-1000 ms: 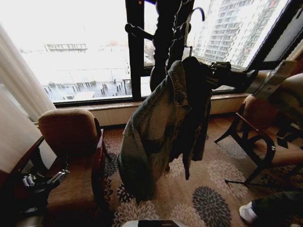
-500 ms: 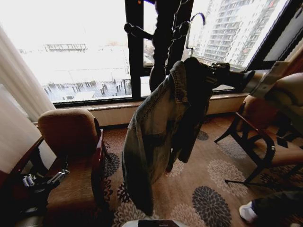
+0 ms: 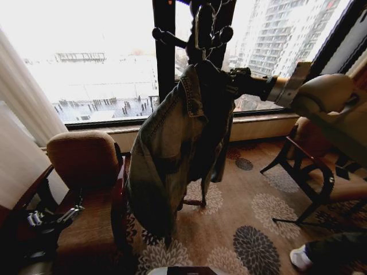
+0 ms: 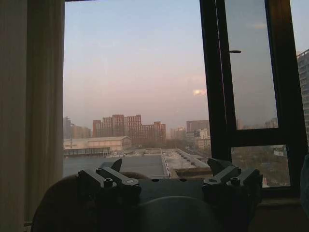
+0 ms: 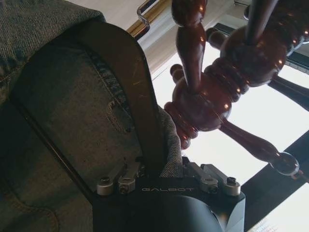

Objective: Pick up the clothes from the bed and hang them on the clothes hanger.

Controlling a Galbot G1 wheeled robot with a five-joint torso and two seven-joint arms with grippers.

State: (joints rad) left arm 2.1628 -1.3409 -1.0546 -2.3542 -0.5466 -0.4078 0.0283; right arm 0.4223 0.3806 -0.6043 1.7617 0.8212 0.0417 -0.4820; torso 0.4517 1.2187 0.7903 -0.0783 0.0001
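- Denim jacket, light-blue and washed, with a collar – it hangs in front of the window, its shoulders draped over a thin black coat hanger and its hem well clear of the patterned carpet.
- My right end effector reaches in from the right at collar height; in the right wrist view its fingers are closed on the black hanger arm and the denim folded over it.
- Right at the jacket's top stands a turned dark-wood coat stand with knobbed pegs; in the right wrist view its reddish post and pegs sit just beside the hanger's shoulder.
- The hanger's silver hook shows as a bent metal end past the denim; whether it rests on a peg, I cannot tell.
- My left end effector is parked low on my left, next to a brown upholstered armchair. In the left wrist view its two finger blocks stand apart with nothing between them – facing the window and a curtain.
- A second dark-framed chair stands on the carpet to my right.
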